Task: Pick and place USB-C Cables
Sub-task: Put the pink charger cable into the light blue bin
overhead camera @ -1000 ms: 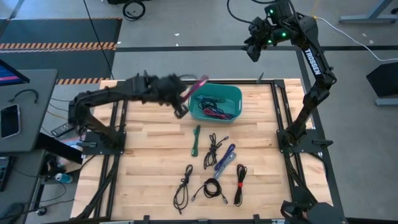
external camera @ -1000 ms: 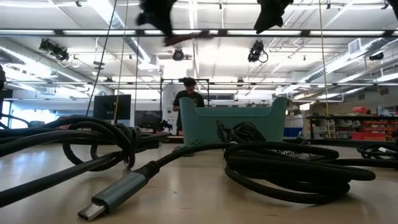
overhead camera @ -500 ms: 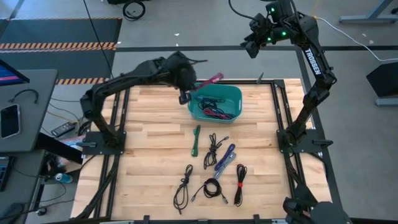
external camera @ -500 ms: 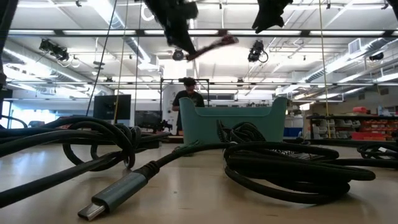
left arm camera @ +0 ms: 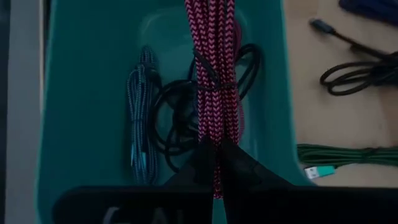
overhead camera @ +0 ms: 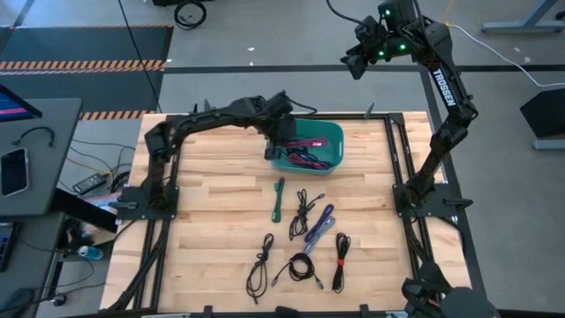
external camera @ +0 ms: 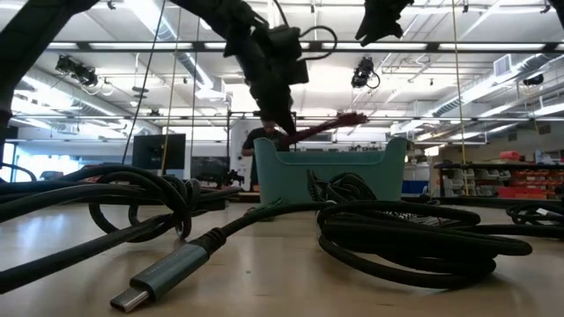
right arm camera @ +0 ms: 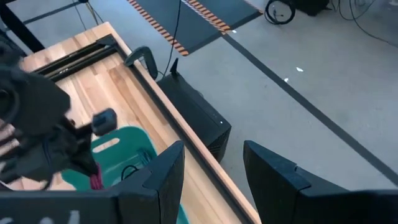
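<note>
USB-C cables are the job here, and one of them, a magenta braided cable folded into a long bundle [left arm camera: 212, 74], is pinched at one end by the left claw [overhead camera: 284, 141], which hangs over the left end of the teal rectangular plastic bin [overhead camera: 332, 134] at the far middle of the wooden tabletop [overhead camera: 212, 230]. The bundle sticks out rightward across the bin opening, above a blue-black braided cable [left arm camera: 140, 118] and a black coiled cable [left arm camera: 177, 115] already lying inside.

Risks, as I judge them: the bundle is long and held only by its end, so if let go now its free end could catch on the bin rim and tip out onto the tabletop. The braid might also snag on the fingers as they part and get dragged back out.

On the near half of the tabletop wait a green cable [overhead camera: 278, 196], a purple-blue cable [overhead camera: 320, 223] and several black bundles [overhead camera: 300, 267].

The right claw [right arm camera: 211, 165], fingers spread and empty, is parked high beyond the far right corner. Its arm reads "TROSSEN" [overhead camera: 441, 87]; no other writing is legible.
</note>
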Tool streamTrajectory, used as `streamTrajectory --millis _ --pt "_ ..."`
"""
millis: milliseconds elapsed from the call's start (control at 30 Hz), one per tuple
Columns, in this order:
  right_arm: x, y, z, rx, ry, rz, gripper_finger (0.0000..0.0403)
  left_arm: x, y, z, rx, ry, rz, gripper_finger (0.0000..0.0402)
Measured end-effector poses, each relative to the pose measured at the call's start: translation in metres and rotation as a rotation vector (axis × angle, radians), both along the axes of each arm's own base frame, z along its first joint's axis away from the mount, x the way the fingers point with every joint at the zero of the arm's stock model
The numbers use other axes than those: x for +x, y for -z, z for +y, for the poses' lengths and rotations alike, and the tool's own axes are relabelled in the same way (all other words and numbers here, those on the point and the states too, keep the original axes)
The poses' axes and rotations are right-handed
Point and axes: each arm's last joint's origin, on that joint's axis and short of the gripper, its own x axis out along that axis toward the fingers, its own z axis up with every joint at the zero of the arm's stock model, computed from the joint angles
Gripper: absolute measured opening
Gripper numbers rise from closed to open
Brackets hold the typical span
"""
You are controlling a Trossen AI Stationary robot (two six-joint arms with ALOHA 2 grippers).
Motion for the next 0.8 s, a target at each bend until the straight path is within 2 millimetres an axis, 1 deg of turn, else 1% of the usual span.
streamTrajectory --millis 100,300,467,533,667,800 --pt "0.000 0.000 0.000 0.008 0.007 -0.005 0.0171 0.002 0.008 0.007 0.013 0.014 0.005 0.0009" --pt "0.000 0.000 0.000 0.008 0.007 -0.005 0.0171 -0.005 0.021 0.031 -0.004 -0.037 0.023 0.0009" --pt "0.000 0.000 0.000 0.008 0.007 -0.005 0.0171 -0.014 0.026 0.053 -0.084 -0.092 -0.012 0.0009" --pt "0.000 0.000 0.000 0.008 0.006 -0.005 0.0171 -0.019 0.029 0.058 -0.127 -0.118 -0.001 0.0009" --pt "0.000 0.000 0.000 0.008 0.006 -0.005 0.0171 -0.024 0.031 0.065 -0.136 -0.139 0.008 0.0009" --pt "0.000 0.000 0.000 0.008 0.005 -0.005 0.0171 -0.023 0.031 0.064 -0.136 -0.138 0.003 0.0009"
